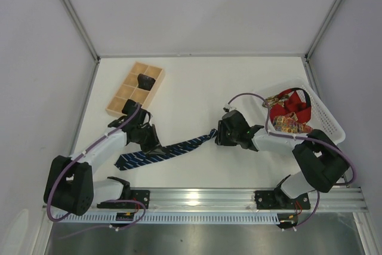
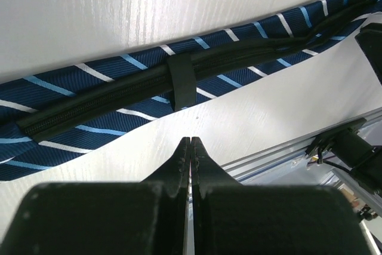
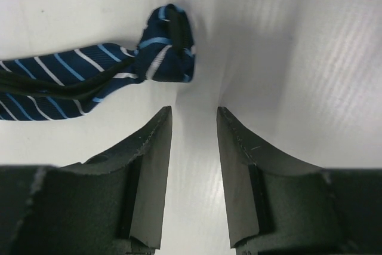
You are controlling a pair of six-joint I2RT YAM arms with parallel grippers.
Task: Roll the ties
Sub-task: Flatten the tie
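Big to small. White table (image 1: 197,88): long navy fabric necktie (image 1: 173,147) w/ thin pale diagonal stripes lies flat across the middle, betw. both arms, seam side up. White plastic mesh basket (image 1: 331,117) at right holds red and gold-patterned ties (image 1: 292,108), unrolled. Wooden compartment tray (image 1: 128,82) far left, one small dark rolled bundle (image 1: 145,80) in it.

Your right gripper (image 3: 194,111): jaws partway apart, empty. The tie's narrow tip (image 3: 170,46), curled over, sits just ahead, left of the gap. Your left gripper (image 2: 190,141): pinched tight on nothing, just short of the tie's edge.

Judgement: fabric light, limp, prob. slippery on the smooth top. Pinch the curled tip across its width; expect the rest to drag.
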